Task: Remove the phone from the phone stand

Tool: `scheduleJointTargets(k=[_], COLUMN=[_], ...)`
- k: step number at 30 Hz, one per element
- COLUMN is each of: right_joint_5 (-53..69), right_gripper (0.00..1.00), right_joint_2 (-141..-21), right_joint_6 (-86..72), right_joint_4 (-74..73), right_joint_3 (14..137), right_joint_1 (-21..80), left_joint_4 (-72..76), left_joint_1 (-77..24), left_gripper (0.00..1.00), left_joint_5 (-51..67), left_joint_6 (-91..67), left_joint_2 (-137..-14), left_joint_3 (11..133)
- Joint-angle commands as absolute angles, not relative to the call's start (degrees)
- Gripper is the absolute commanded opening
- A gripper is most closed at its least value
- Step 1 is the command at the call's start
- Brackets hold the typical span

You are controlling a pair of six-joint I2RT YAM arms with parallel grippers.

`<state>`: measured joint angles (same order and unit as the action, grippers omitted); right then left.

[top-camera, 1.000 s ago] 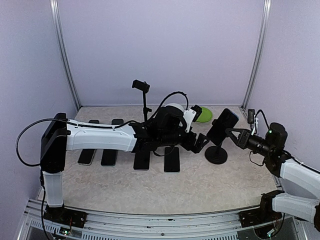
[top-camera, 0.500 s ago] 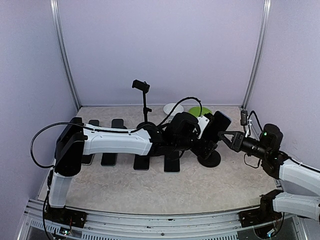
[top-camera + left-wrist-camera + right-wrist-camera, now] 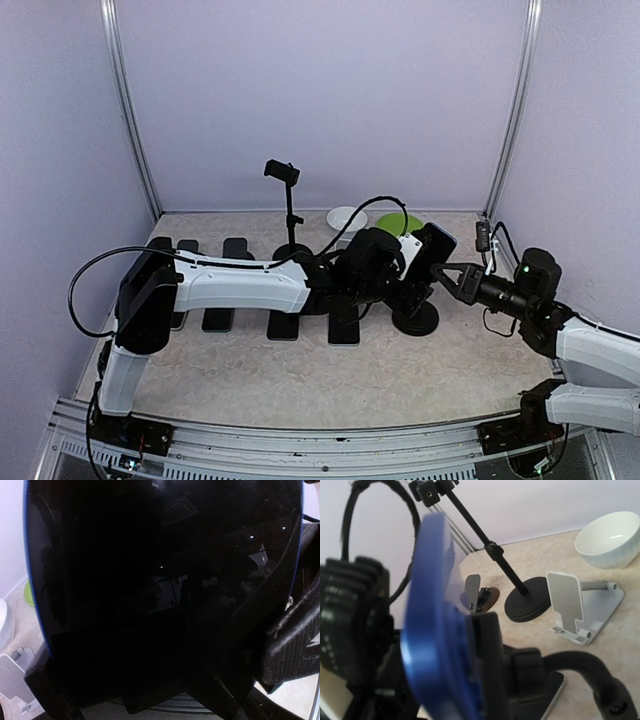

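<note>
Top external view is showing the phone (image 3: pixel 433 250) sitting in its stand (image 3: pixel 416 321), right of centre on the bench (image 3: pixel 400 380). It is leaning back, its long axis running up and slightly rightward from the round base. Both arms are crowding it. The left claw (image 3: pixel 407 290) is reaching across from the left and sitting low against the front of the phone. The right claw (image 3: pixel 444 272) is pointing in from the right, just beside the phone's back, its jaws looking closed on the phone's edge. So the phone is lying between the two claws, face toward the left arm.

Left wrist view is giving what the overhead one is hiding. The dark screen (image 3: pixel 160 595) is filling nearly the whole frame, with a finger (image 3: pixel 282 652) showing at its right edge and another dark piece at lower left. Whether those are pinching the phone or merely flanking it, I cannot tell.

Right wrist view is catching the phone edge-on, its blue back (image 3: pixel 432 615) foremost and the black clamp (image 3: pixel 490 662) just behind. Judging by that, a lift along the long axis is looking like the way out.
</note>
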<state>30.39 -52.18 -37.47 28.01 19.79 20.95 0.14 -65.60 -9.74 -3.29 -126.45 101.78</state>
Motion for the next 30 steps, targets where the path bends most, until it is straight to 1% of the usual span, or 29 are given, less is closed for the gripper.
scheduleJointTargets(k=[1, 4, 5, 6, 9, 10, 11, 14, 17, 23, 25, 30], right_joint_5=[31.12, 30.94, 30.94, 30.89, 29.46, 29.04, 29.13, 30.86, 32.11, 34.04, 34.12, 33.32], right_gripper=[0.0, 0.0, 0.05, 0.15, 0.38, 0.43, 0.46, 0.52, 0.53, 0.47, 0.43, 0.39], right_joint_2=[-52.09, -51.93, -51.78, -51.55, -49.83, -49.42, -49.08, -49.98, -51.41, -53.63, -53.65, -52.07], right_joint_6=[-39.42, -39.02, -38.67, -38.07, -35.68, -34.49, -33.57, -32.19, -32.22, -33.03, -33.51, -32.66], right_joint_4=[31.84, 30.72, 29.98, 29.2, 25.99, 24.91, 24.07, 23.53, 23.98, 27.71, 28.52, 26.23], right_joint_3=[22.2, 22.39, 22.37, 22.34, 22.25, 22.24, 22.35, 22.48, 22.18, 19.94, 19.18, 18.98], right_joint_1=[22.07, 22.06, 22.06, 22.07, 22.03, 21.94, 21.83, 21.71, 21.67, 21.71, 21.73, 21.71], left_joint_4=[2.28, 3.96, 4.69, 5.45, 7.19, 7.49, 7.55, 7.48, 7.46, 7.65, 7.73, 7.73], left_joint_1=[-65.65, -65.65, -65.56, -65.57, -65.57, -65.5, -65.48, -65.31, -65.3, -64.96, -64.82, -64.37], left_gripper=[0.84, 0.76, 0.74, 0.71, 0.65, 0.64, 0.63, 0.59, 0.57, 0.53, 0.52, 0.48], left_joint_5=[-11.94, -12.47, -12.62, -12.51, -11.96, -11.31, -10.61, -9.43, -9.44, -8.98, -8.72, -8.7], left_joint_6=[-3.21, -3.41, -3.48, -3.56, -3.28, -3.11, -3.0, -3.01, -3.16, -3.6, -3.74, -3.76], left_joint_2=[-127.28, -126.28, -125.77, -125.3, -124.01, -123.78, -123.73, -123.83, -123.86, -123.66, -123.66, -123.39], left_joint_3=[103.27, 101.33, 100.35, 99.48, 97.52, 97.1, 96.96, 97.08, 97.06, 97.02, 97.03, 96.61])
